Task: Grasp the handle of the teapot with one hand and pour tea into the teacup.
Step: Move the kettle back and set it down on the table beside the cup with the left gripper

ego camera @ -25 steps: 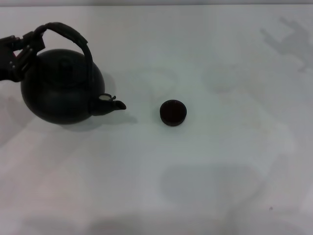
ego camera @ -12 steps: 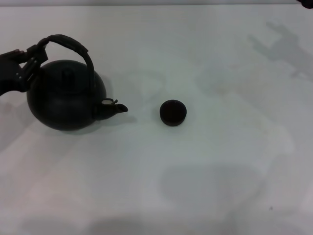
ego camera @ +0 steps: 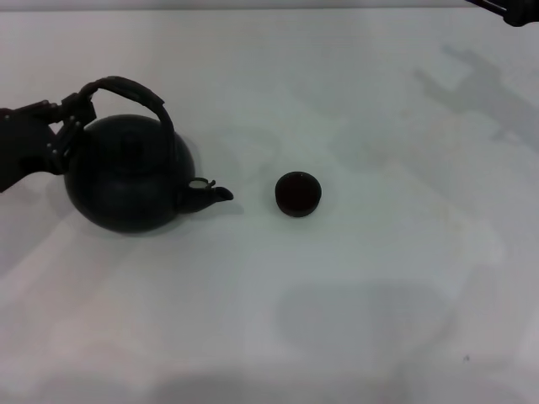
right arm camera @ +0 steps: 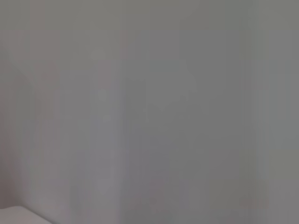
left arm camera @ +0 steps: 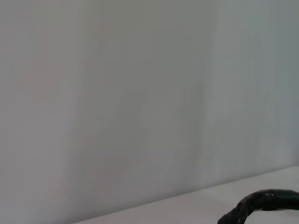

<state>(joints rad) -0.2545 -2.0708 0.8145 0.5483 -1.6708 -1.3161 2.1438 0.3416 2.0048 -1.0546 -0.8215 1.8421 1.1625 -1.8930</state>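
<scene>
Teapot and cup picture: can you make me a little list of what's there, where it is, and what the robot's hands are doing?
teapot: black, round teapot on the robot's left side of the white table, spout pointing at the cup
handle: arched handle over the pot
left gripper: left gripper shut on the handle's outer end
teacup: small dark teacup upright, beside the spout, not touching
right gripper: only a bit of the right arm shows, far corner
pouring: not started

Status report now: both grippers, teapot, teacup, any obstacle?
Left gripper shut on arched wrapped handle of round black teapot. Right gripper barely in view, far corner. Spout short of small dark teacup; white table between bare.
</scene>
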